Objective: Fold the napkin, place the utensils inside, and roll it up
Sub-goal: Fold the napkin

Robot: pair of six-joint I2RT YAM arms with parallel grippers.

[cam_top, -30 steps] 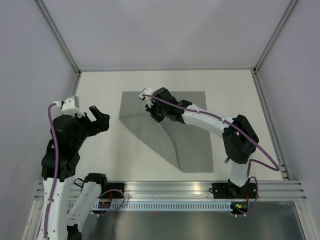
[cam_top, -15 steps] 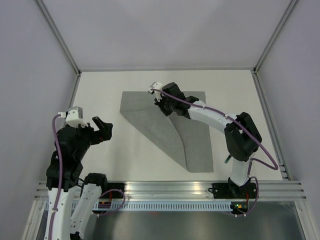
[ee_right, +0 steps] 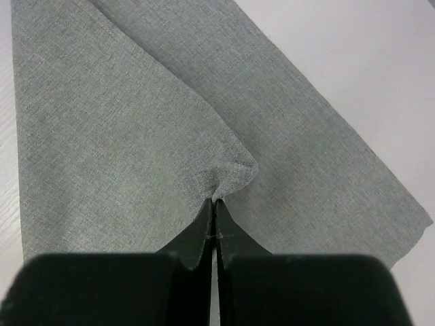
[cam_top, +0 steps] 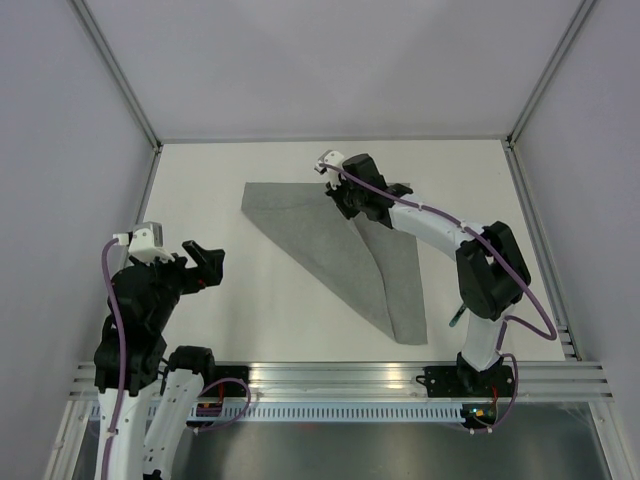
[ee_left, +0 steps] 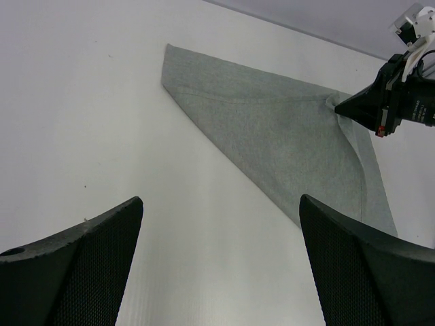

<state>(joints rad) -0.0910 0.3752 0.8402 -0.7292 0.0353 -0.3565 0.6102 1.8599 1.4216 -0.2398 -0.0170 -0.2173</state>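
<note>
Looking down on a white surface (cam_top: 250,310) carrying the napkin (cam_top: 310,230), well right of the left arm and under the right one. Lying doubled over into a rough triangle: far edge running straight across, right edge running toward the near side, long diagonal fold slanting from the far-left corner down to the near-right tip. Showing an under layer along the right side beyond the top layer's edge. Bunching into a small raised pucker near the far edge. Pinching that pucker with the right pincer (ee_right: 213,204), fingers pressed together on the cloth. Hovering the left pincer (ee_left: 219,200) over bare surface left of the napkin, fingers spread wide, gripping nothing.
</note>
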